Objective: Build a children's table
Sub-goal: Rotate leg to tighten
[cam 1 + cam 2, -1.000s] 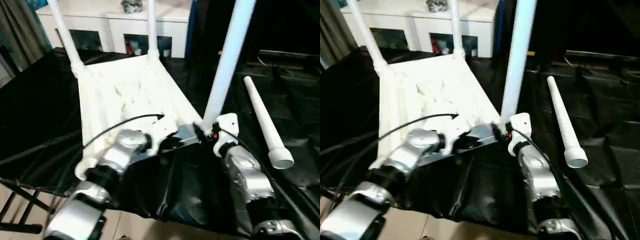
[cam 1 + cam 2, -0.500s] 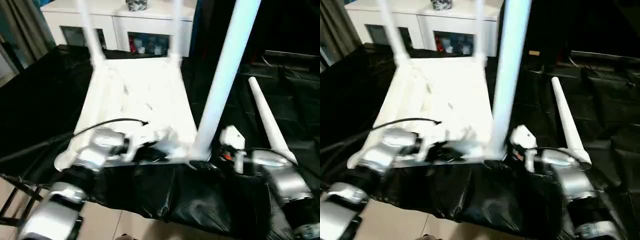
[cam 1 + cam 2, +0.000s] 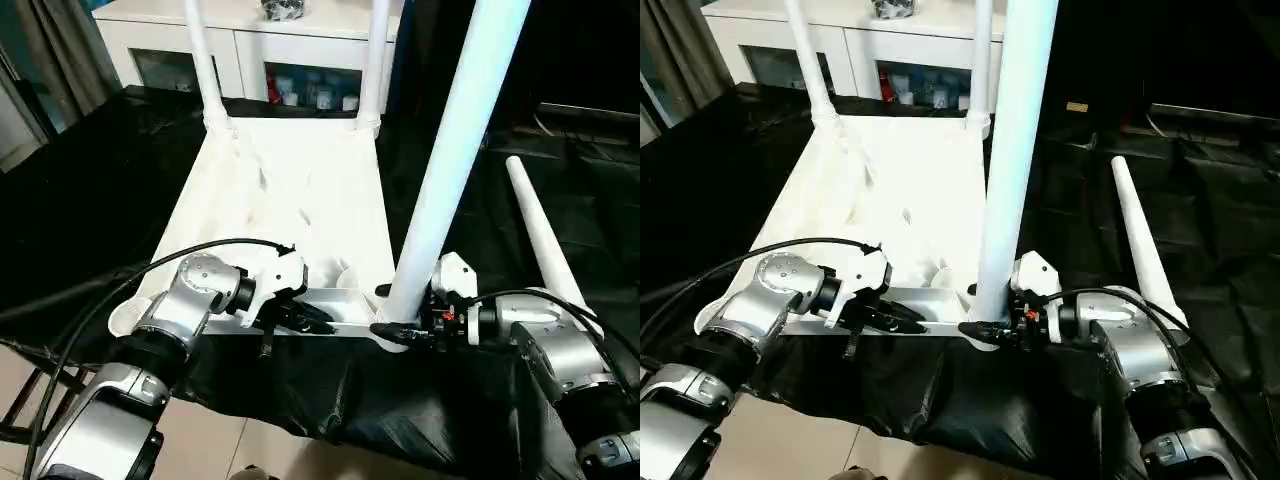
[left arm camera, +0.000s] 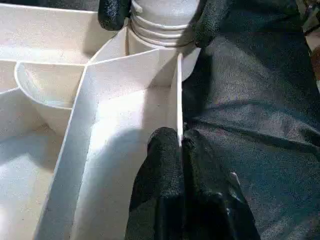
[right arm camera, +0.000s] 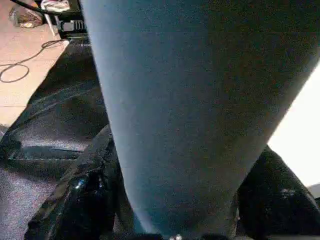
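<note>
The children's table lies upside down on the black cover, its white ribbed tabletop (image 3: 300,200) facing up. Two legs (image 3: 200,60) (image 3: 375,60) stand in the far corner sockets. A third leg (image 3: 450,150) rises from the near right socket. My right gripper (image 3: 395,330) is shut on this leg's base, one black fingertip (image 4: 114,12) on each side of its ridged collar. My left gripper (image 4: 180,142) is shut on the tabletop's thin near rim, left of that corner. A fourth leg (image 3: 545,240) lies loose on the cover to the right.
The near left corner socket (image 3: 125,318) stands open at the black table's front edge. A white glass-door cabinet (image 3: 260,50) stands behind the table. Black cables run from both wrists. The cover hangs over the front edge, with floor below.
The whole picture has shifted with the head. My right gripper has moved in on the near leg's base and its fingers have narrowed onto it. My left gripper keeps its grip on the rim.
</note>
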